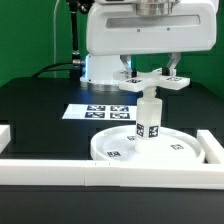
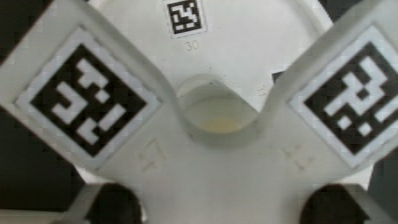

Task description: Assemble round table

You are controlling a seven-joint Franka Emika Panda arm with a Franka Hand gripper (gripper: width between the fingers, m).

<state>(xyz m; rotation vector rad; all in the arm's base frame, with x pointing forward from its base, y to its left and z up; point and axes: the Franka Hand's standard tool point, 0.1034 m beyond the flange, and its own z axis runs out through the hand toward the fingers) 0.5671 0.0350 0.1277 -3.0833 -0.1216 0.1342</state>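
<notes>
We see the gripper point(image 1: 150, 72), pointing down, clasp a smooth white cross-shaped foot point(image 1: 152, 85) above the upright cylindrical leg point(image 1: 148, 118).

The black table point(image 1: 40, 110) carries 3 kinds of thing directly; the flat white marker board point(image 1: 85, 112) lies toward the back, printed tags facing up; the large rimmed disc point(image 1: 150, 157) lies flat in front of it, near but apart, with 3 small tags showing on its face; straight white rails point(image 1: 100, 172) border the near edge and both sides, and the disc sits just behind the front one.
</notes>
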